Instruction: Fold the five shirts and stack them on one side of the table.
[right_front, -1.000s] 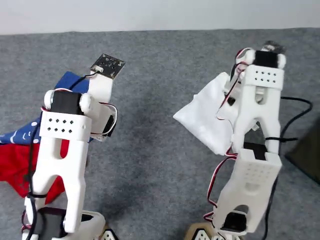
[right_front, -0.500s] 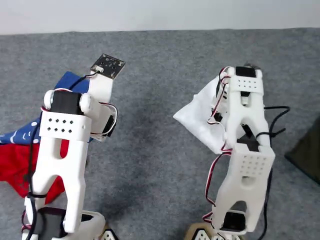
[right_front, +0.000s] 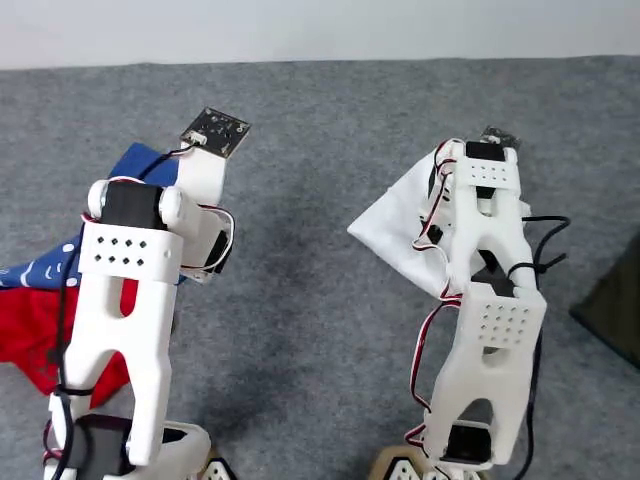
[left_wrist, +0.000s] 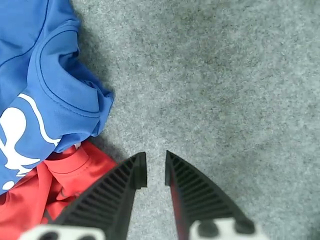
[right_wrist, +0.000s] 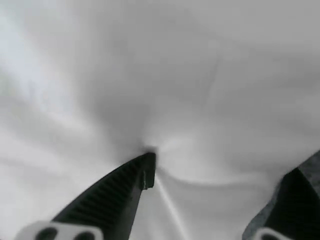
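The left gripper hangs over bare grey table with its jaws a narrow slit apart and nothing between them, just beside a crumpled blue shirt whose edge lies over a red shirt, both heaped at the table's left edge. The right gripper is spread wide over a white shirt that lies rumpled in the right half of the table. One fingertip presses a dimple into the cloth, and the jaws have not taken hold of it
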